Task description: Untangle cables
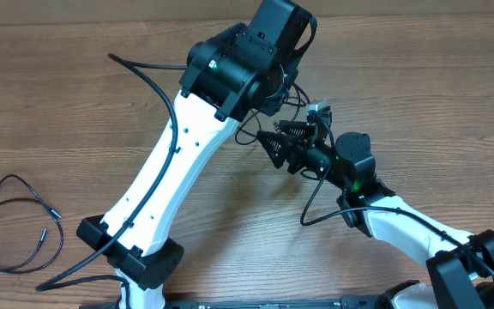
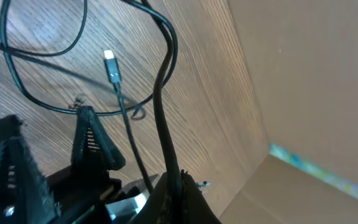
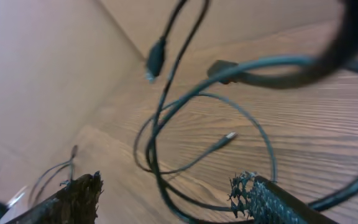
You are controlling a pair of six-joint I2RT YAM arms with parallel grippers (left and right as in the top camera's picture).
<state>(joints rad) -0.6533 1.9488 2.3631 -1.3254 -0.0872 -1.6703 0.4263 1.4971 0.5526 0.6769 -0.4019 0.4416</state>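
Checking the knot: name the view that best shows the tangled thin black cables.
Left wrist: the tangled thin black cables look sharp, loops and a silver-tipped plug plain. Right wrist shows them blurred; overhead, the arms hide most.

The wooden table point(image 1: 75, 112) bears a loose black cable point(image 1: 12, 177) at left, apparently small-plugged.

tangled cables point(image 1: 316, 112) hang from the left gripper above the table point(image 1: 67, 103); one loose cable point(image 1: 11, 177) lies far left.
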